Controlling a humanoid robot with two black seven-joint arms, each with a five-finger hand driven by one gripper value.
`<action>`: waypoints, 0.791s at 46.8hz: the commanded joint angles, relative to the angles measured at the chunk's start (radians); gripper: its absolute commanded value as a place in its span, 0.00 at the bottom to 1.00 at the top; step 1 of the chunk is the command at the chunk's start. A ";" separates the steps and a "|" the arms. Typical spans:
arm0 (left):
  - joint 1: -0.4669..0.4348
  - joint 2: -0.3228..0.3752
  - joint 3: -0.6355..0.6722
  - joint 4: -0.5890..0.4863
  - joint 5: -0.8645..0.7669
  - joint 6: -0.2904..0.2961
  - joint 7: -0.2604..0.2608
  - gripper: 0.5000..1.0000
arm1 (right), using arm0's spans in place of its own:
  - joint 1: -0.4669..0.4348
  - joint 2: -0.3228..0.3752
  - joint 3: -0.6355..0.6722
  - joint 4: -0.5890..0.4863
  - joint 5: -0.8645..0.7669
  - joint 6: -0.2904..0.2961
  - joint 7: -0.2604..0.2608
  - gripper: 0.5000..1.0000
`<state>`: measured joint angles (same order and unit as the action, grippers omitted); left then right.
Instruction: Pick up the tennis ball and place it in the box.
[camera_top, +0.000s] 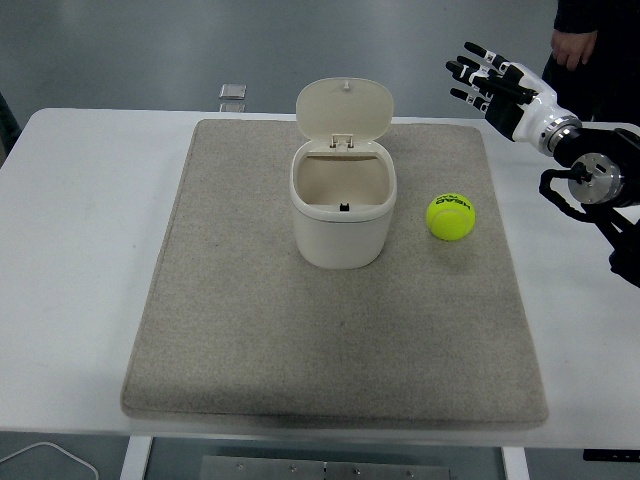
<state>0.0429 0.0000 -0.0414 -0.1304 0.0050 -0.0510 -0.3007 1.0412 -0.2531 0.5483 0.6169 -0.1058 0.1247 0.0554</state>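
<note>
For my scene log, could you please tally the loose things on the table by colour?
Yellow: 1, the tennis ball
Cream: 1, the box with its lid up
Grey-beige: 1, the mat
Silvery: 1, a small object at the far edge
Total: 4

Tennis ball (451, 216) right of box (343, 205)

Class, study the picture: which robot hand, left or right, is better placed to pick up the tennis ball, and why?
The right robot hand. It is the only one in view, fingers spread and empty, raised at the table's far right. The tennis ball lies on the mat right of the open box, on that hand's side.
</note>
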 joint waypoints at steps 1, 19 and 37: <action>0.000 0.000 0.000 0.000 0.000 0.000 0.000 0.98 | 0.000 0.000 -0.001 0.000 0.000 0.019 0.000 0.86; 0.000 0.000 0.000 0.000 0.000 0.000 0.000 0.98 | 0.006 -0.040 -0.002 0.001 -0.003 0.092 0.001 0.86; 0.000 0.000 0.000 0.000 0.000 0.000 0.000 0.98 | 0.000 -0.081 -0.004 0.021 -0.219 0.165 0.040 0.86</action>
<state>0.0429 0.0000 -0.0414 -0.1303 0.0046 -0.0510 -0.3007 1.0418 -0.3292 0.5479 0.6304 -0.2888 0.2677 0.0748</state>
